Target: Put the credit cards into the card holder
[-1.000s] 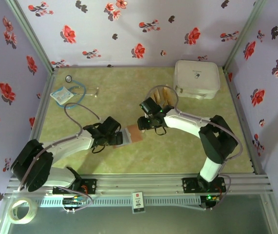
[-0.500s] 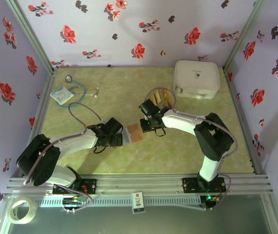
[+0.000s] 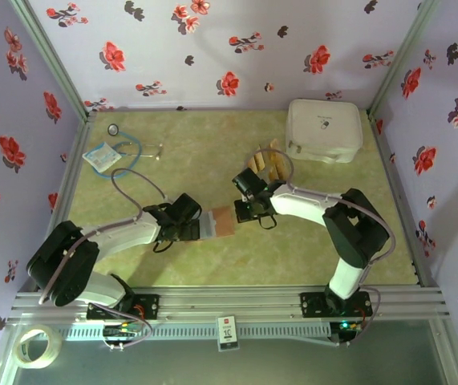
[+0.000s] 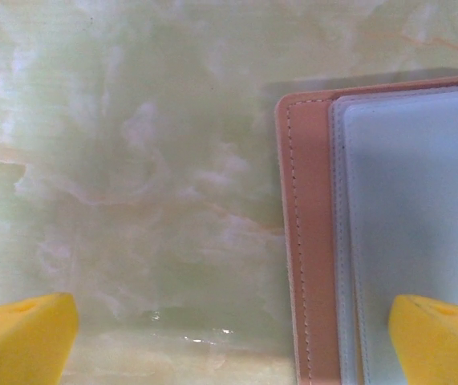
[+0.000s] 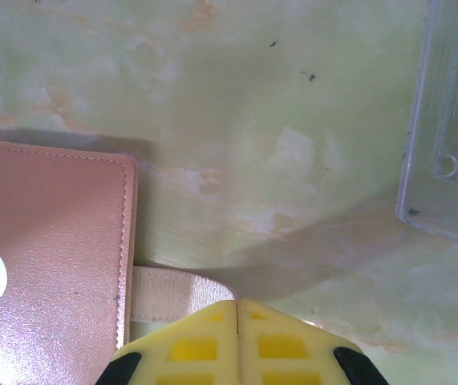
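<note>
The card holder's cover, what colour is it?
Pinkish brown; the card holder shows best in the right wrist view.

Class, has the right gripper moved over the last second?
Yes. The right gripper has shifted slightly toward the near edge, away from the white case.

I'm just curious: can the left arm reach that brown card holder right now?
Probably yes: the left gripper stands open with the edge of the card holder between its fingers, and nothing blocks it.
</note>
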`<action>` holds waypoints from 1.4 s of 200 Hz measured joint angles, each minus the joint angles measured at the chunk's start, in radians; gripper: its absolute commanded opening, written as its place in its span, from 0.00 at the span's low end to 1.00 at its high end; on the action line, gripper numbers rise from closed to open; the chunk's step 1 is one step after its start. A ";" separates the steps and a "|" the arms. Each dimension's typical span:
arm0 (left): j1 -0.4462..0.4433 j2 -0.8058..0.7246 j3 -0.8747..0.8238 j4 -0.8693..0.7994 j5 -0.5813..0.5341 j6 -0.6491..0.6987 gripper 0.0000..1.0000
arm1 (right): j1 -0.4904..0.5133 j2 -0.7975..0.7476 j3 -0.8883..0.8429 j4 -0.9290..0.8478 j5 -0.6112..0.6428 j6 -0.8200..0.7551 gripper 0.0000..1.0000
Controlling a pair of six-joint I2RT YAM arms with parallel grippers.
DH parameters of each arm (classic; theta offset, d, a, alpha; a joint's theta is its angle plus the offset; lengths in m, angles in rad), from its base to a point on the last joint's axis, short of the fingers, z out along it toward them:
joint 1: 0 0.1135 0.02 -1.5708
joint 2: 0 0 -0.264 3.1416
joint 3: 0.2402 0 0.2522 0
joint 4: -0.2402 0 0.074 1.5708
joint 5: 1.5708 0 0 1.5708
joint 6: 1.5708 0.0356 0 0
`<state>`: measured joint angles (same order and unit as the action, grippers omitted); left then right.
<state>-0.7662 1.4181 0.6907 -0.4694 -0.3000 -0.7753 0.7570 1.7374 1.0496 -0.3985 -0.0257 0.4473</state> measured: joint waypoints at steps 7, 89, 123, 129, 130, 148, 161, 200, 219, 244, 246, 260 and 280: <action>0.001 -0.002 0.000 0.000 0.000 0.000 1.00 | 0.000 0.000 0.000 0.001 0.000 0.001 0.01; 0.001 -0.057 0.000 -0.024 -0.004 0.016 1.00 | 0.000 -0.039 0.048 -0.055 -0.004 -0.004 0.44; 0.012 -0.120 0.008 -0.042 -0.004 0.027 1.00 | -0.004 -0.087 0.149 -0.121 0.002 -0.031 0.54; 0.014 -0.131 0.010 -0.042 -0.004 0.028 1.00 | -0.007 -0.095 0.170 -0.135 0.005 -0.038 0.55; 0.014 -0.133 0.010 -0.042 -0.004 0.028 1.00 | -0.007 -0.095 0.172 -0.137 0.005 -0.039 0.55; 0.019 -0.164 0.017 -0.047 -0.004 0.031 1.00 | -0.020 -0.108 0.233 -0.181 0.034 -0.062 0.55; 0.023 -0.186 0.019 -0.049 -0.004 0.035 1.00 | -0.031 -0.110 0.274 -0.217 0.068 -0.084 0.56; 0.037 -0.223 0.019 -0.057 -0.004 0.046 1.00 | -0.062 -0.111 0.361 -0.311 0.239 -0.152 0.63; 0.045 -0.227 0.019 -0.058 -0.003 0.050 1.00 | -0.070 -0.110 0.382 -0.341 0.323 -0.188 0.61; 0.055 -0.236 0.018 -0.059 -0.003 0.053 1.00 | -0.088 -0.101 0.402 -0.359 0.378 -0.223 0.59; 0.056 -0.237 0.017 -0.058 -0.003 0.053 1.00 | -0.090 -0.100 0.403 -0.360 0.381 -0.224 0.59; 0.061 -0.242 0.012 -0.059 0.001 0.053 1.00 | -0.117 -0.083 0.418 -0.376 0.378 -0.232 0.56; 0.068 -0.246 0.006 -0.058 0.005 0.057 1.00 | -0.169 -0.037 0.456 -0.408 0.346 -0.235 0.47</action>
<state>-0.6979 1.1717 0.6971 -0.5278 -0.2951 -0.7185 0.5880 1.7000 1.5059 -0.8066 0.3206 0.2119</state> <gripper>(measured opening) 0.997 0.526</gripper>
